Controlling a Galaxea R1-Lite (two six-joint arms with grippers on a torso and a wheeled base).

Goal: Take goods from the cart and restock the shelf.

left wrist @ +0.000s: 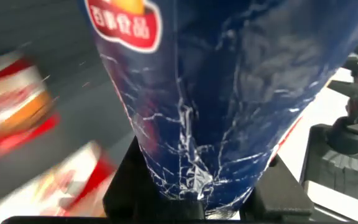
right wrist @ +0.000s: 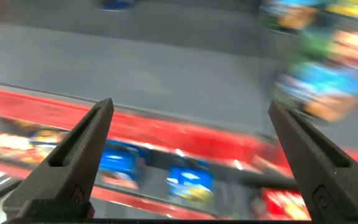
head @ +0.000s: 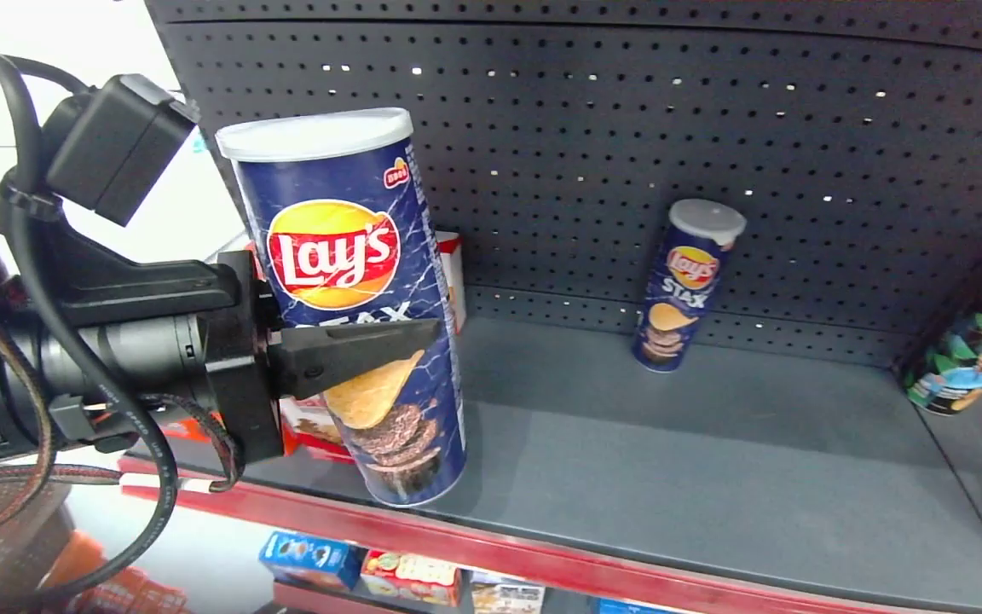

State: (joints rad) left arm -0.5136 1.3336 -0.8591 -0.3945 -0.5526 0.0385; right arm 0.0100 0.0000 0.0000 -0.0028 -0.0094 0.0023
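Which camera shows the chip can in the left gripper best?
The head view: the whole chip can shows, lid to base, clamped in the left gripper. The left wrist view gives a close patch of its blue wall; the right wrist view faces the red shelf edge.

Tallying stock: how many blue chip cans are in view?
2. One can is held by the left gripper at the shelf front; the other can stands near the pegboard. Others may be hidden.

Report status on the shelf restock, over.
Left tool shut on chip can, tilted at shelf front edge. Right tool open, empty. Second can stands near back panel, well aside; red boxes just behind held can.
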